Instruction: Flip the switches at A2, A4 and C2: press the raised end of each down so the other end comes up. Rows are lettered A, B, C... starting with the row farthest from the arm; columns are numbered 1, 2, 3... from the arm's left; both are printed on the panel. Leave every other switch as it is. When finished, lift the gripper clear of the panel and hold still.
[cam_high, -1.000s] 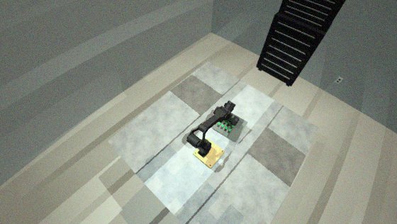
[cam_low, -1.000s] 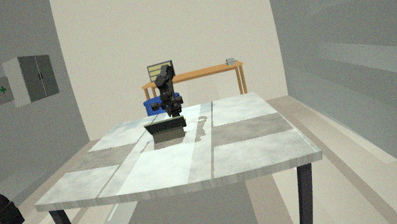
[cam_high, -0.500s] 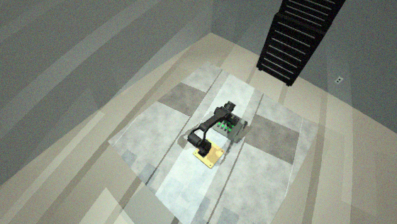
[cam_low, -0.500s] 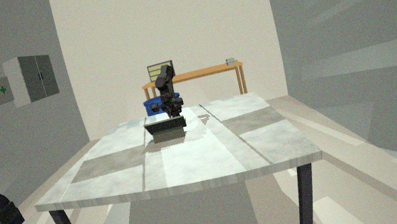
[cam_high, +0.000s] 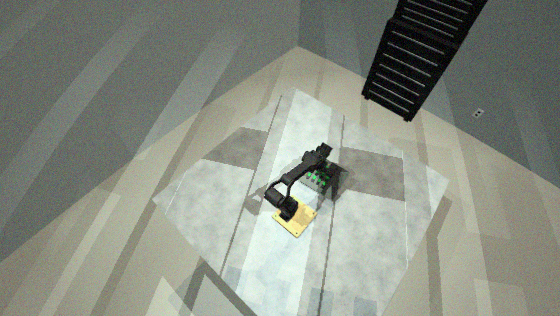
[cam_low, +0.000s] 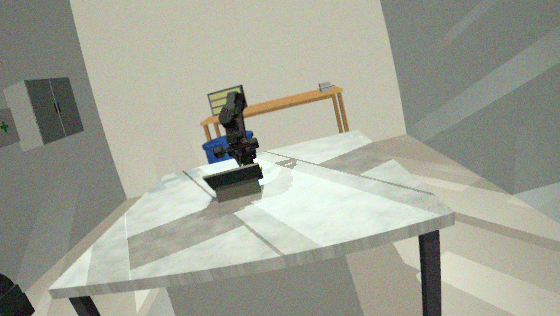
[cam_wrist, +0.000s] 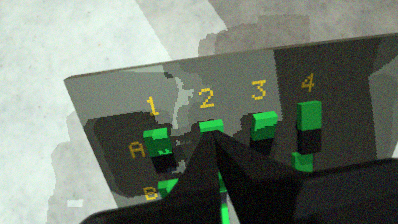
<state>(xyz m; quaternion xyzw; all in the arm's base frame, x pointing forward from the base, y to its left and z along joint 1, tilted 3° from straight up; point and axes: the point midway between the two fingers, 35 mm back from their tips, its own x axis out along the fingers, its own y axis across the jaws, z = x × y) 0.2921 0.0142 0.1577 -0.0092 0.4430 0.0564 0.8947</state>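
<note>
Evidently, the gripper (cam_high: 324, 149) (cam_low: 245, 163) (cam_wrist: 211, 137) has its fingers clenched together on nothing. Their tips overlap the A2 switch (cam_wrist: 211, 126) in the wrist view; whether they touch is unclear.

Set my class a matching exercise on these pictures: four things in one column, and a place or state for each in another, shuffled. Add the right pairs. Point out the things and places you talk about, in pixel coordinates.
Things
1. Fingers (cam_low: 246, 162)
2. Base plate (cam_high: 303, 216)
3. Blue bin (cam_low: 212, 150)
4. Wall cabinet (cam_low: 42, 111)

Places and states
A. On the wall at the left of the exterior view
B. Closed together, tips at switch A2 in the wrist view
C. Yellow, under the foot of the arm
D. Behind the table, partly hidden by the arm

Right pairs
1-B; 2-C; 3-D; 4-A
</note>
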